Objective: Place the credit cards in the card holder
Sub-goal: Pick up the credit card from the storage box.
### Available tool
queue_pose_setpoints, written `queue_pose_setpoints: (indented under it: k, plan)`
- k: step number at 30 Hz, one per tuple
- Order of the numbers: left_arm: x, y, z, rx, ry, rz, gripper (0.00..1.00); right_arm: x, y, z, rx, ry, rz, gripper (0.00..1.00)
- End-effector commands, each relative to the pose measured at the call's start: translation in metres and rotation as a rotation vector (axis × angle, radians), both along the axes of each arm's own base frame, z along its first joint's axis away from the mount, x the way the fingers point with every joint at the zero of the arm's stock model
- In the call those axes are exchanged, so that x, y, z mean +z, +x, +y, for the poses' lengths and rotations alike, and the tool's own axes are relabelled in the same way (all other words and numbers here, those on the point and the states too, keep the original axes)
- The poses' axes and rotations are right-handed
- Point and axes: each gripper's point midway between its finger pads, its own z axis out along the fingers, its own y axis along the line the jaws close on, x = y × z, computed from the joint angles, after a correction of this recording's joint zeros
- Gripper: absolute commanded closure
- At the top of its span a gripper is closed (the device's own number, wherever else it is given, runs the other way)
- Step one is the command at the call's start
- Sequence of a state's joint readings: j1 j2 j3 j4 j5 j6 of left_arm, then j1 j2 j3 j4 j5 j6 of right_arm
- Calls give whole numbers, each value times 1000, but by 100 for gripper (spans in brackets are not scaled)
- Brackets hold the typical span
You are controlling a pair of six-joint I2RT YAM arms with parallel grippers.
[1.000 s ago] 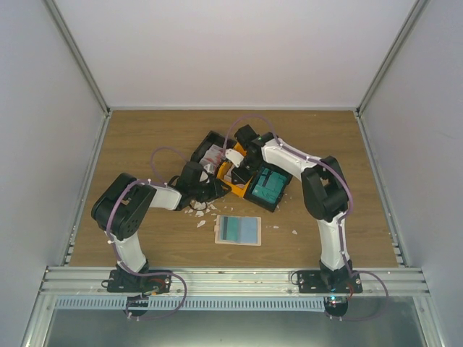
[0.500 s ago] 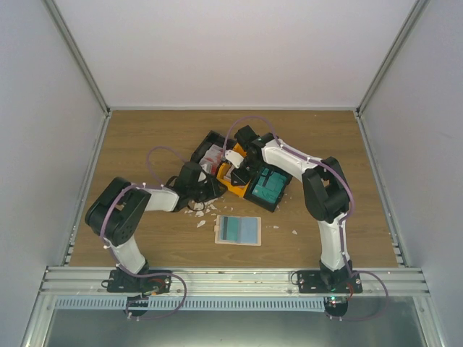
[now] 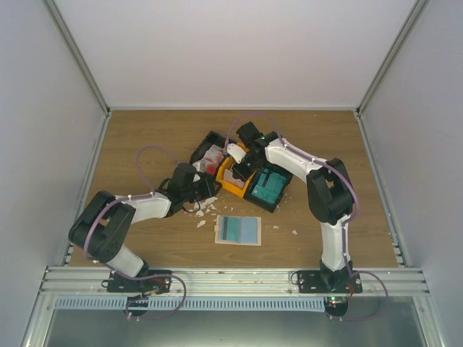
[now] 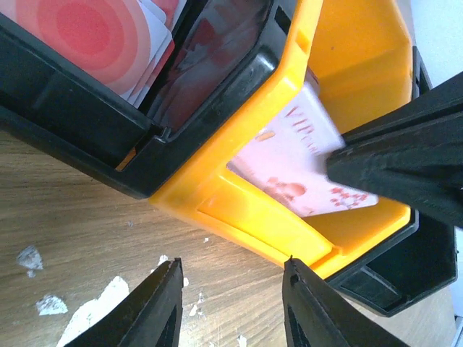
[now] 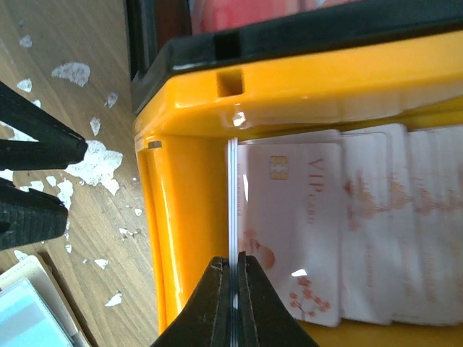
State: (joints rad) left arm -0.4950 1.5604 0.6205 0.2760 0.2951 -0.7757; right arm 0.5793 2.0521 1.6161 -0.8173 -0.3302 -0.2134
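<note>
Your right fingers (image 5: 210,303) are pinched shut on one pale credit card (image 5: 232,195). They hold it on edge inside the yellow middle bin (image 5: 289,79) of the tray (image 3: 201,150). The flat cards (image 5: 293,224) lying beside it in that bin read "VIP" in red next to a gold chip, with red blossom prints; the smaller line beneath is too fine to read. Your left fingers (image 4: 159,311) stand partly open with nothing between them, just off the tray's near corner, over white scraps (image 4: 94,311) on the surface (image 4: 72,231). The card holder (image 3: 237,230) lies open in front of the tray, not touching it.
</note>
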Motion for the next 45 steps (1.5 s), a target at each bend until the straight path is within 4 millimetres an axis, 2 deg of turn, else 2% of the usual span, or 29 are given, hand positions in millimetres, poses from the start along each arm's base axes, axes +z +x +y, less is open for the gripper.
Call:
queue_pose_setpoints:
  k: [1, 6, 11, 14, 17, 24, 28, 32, 37, 42, 45]
  plan:
    - [17, 2, 4, 21, -7, -72, 58, 43, 20, -8, -88, 60, -120, 99]
    - [39, 0, 4, 15, -39, -129, 49, 70, 35, -24, -188, 130, -173, 100]
    - [68, -1, -2, -43, -85, -216, 41, 96, 45, -45, -338, 230, -191, 100]
    - [83, -1, -7, -92, -121, -244, 37, 114, 38, -45, -403, 337, -155, 99]
    - [96, -4, -15, -148, -166, -272, 32, 135, 22, -41, -457, 467, -110, 99]
    - [137, -5, -35, -272, -269, -321, 21, 155, 0, -37, -608, 648, 67, 99]
    - [159, 0, -37, -273, -299, -368, 15, 170, -6, -35, -656, 724, 135, 100]
    - [176, 0, -42, -298, -338, -383, 14, 185, -18, -27, -624, 803, 209, 100]
    - [177, 8, -46, -284, -367, -360, 17, 189, -26, -26, -601, 826, 224, 99]
    - [187, 10, -56, -330, -455, -336, 30, 190, -32, -21, -548, 853, 251, 100]
    - [193, 10, -59, -351, -493, -330, 43, 194, -36, -18, -512, 885, 263, 99]
